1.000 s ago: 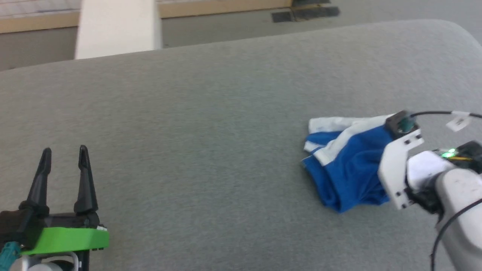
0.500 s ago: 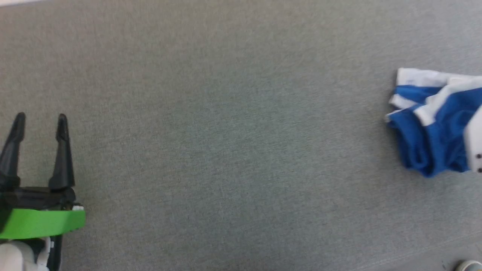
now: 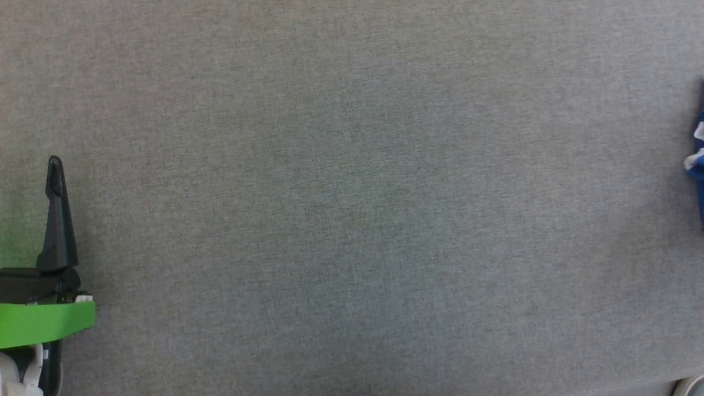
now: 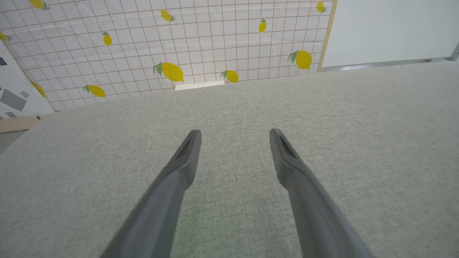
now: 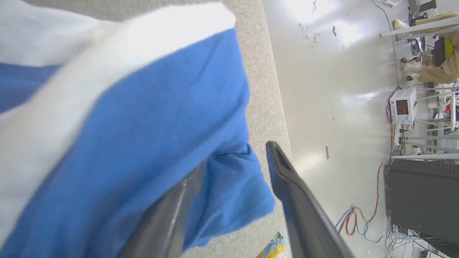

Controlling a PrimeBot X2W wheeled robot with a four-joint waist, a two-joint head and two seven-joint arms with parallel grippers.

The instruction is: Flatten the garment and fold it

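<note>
The garment [image 5: 150,118], royal-blue shorts with a broad white band, lies crumpled on the grey table [image 5: 265,107] close to its edge. In the right wrist view my right gripper [image 5: 238,154] is open, its fingers astride a blue fold; the left fingertip is hidden against the cloth. A sliver of the garment [image 3: 698,159] shows at the right edge of the head view. My left gripper [image 4: 233,134] is open above bare grey cloth with nothing between its fingers. One of its dark fingers [image 3: 56,220] rises at the head view's lower left.
Beyond the table edge in the right wrist view lies a glossy floor [image 5: 330,89] with cables [image 5: 353,218], a dark cabinet [image 5: 423,197] and bench equipment. A lemon-patterned wall [image 4: 172,43] stands past the table's far side in the left wrist view.
The head camera has swung, so the garment slid from right of centre to the right edge and the right arm left the picture. The left gripper keeps its open pose.
</note>
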